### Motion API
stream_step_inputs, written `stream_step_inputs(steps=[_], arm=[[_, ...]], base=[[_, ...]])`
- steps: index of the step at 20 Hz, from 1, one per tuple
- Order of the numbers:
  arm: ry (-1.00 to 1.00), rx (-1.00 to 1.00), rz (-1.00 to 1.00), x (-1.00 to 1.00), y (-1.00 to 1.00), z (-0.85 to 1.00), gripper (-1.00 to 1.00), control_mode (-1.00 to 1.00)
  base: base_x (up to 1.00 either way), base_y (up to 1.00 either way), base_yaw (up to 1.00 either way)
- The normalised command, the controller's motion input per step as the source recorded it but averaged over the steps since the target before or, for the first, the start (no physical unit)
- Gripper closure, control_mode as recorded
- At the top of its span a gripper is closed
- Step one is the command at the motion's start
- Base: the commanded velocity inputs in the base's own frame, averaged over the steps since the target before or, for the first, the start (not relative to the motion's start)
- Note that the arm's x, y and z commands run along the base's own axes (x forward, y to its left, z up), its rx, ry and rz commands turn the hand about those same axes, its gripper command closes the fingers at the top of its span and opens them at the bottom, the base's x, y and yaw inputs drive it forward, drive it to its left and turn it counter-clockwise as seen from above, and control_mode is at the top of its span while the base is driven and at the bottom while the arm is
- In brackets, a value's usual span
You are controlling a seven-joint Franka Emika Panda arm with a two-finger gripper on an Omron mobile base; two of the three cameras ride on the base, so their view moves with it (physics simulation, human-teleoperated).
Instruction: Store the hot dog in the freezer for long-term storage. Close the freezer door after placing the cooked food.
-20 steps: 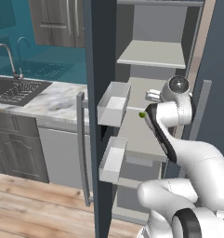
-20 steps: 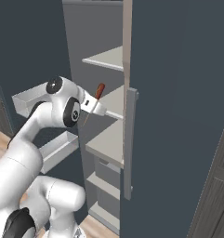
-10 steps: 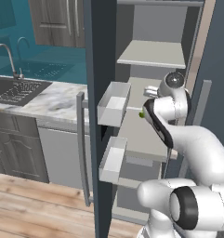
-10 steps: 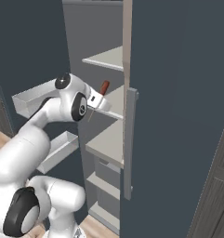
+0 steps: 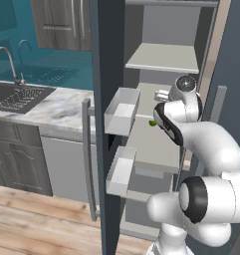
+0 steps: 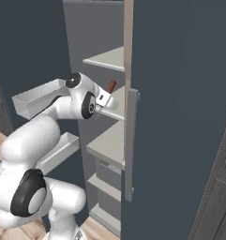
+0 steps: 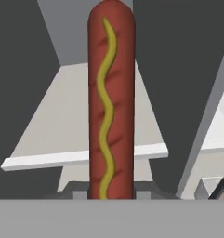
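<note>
**Hot dog carried up to the freezer shelves**

While the gripper [image 6: 106,95] stays clamped tight on the hot dog [image 7: 110,100], the sausage stands straight out from between the jaws, its yellow squiggle of mustard facing the hand camera. In the right base view the hot dog [image 6: 111,86] pokes up and away from the hand, level with the middle shelf [image 6: 115,106] of the freezer [image 5: 164,104] and near its front edge, though it is not yet resting on anything.

Over the last second the arm has swung its wrist a little further in toward the open compartment, and the sausage has moved with it, from in front of the shelves to right at their front edge. I take that to mean the carrying is nearly over and the placing step is next: the hand needs to reach in over a shelf, lower, and let go.

Beyond the hand, the pale grey shelf [image 7: 85,155] lies ahead with the grey back wall behind it. A small green fruit [image 5: 152,123] sits just beside the arm in the left base view. Further left, the freezer door [image 5: 107,124] stands wide open with its white bins [image 5: 122,110] facing the shelves, so closing it remains to be done. Past the door are the worktop [image 5: 47,107] and the sink [image 5: 19,94].
</note>
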Motion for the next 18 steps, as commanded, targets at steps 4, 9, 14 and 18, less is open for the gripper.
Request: stream_step_inputs(steps=[4, 9, 14, 18], arm=[[0.04, 0.0, 0.0, 0.34, -0.11, -0.15, 1.0, -1.0], [0.04, 0.0, 0.0, 0.35, -0.1, -0.16, 1.0, -1.0], [0.01, 0.0, 0.0, 0.29, -0.04, -0.18, 1.0, -1.0], [0.02, 0.0, 0.0, 0.28, 0.0, -0.21, 1.0, -1.0]], base=[[0.0, 0.0, 0.0], [0.0, 0.0, 0.0], [0.0, 0.0, 0.0], [0.0, 0.0, 0.0]])
